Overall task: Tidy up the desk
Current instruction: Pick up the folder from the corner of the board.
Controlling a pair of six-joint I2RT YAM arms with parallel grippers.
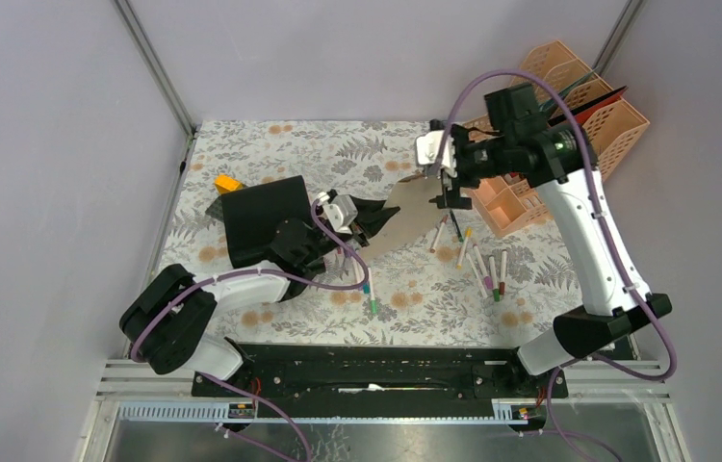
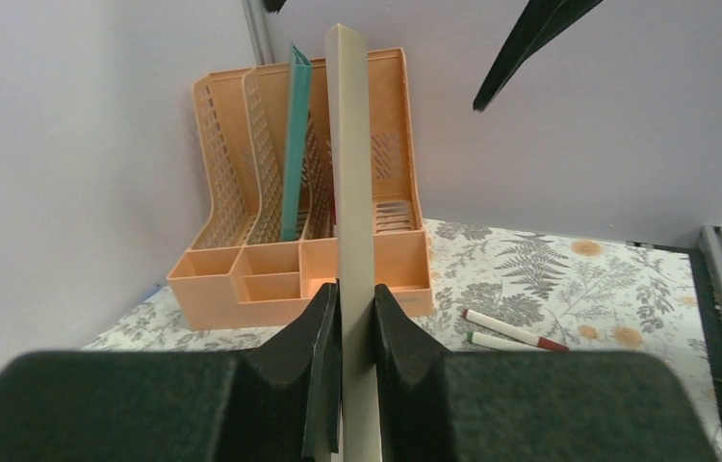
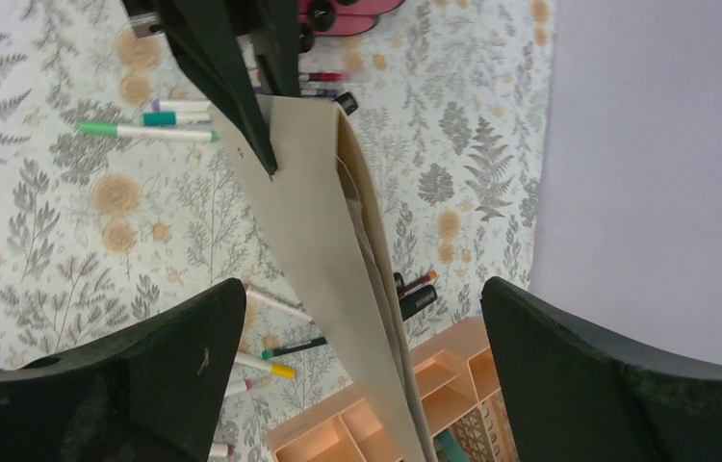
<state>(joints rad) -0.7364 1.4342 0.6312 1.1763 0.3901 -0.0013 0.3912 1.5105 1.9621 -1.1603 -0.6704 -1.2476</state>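
Our left gripper (image 2: 355, 310) is pinched nearly shut on the edge of a tan folder (image 2: 351, 164). Our right gripper (image 3: 362, 289) is wide open by its far end, holding nothing. The folder looks thin, light and bendy, so we think both ends need holding. The flowery worktop (image 1: 270, 144) lies below, pens (image 1: 487, 274) scattered on it. The orange rack (image 2: 232, 255) holds a teal folder (image 2: 295, 144); its small front boxes (image 2: 270, 272) look empty.

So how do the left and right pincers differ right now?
The left pincer is shut on the beige folder's edge. The right pincer stands wide open, with the folder's other end between its fingers and gaps either side. The left is over the desk's middle, the right by the orange organizer. Both have black fingers.
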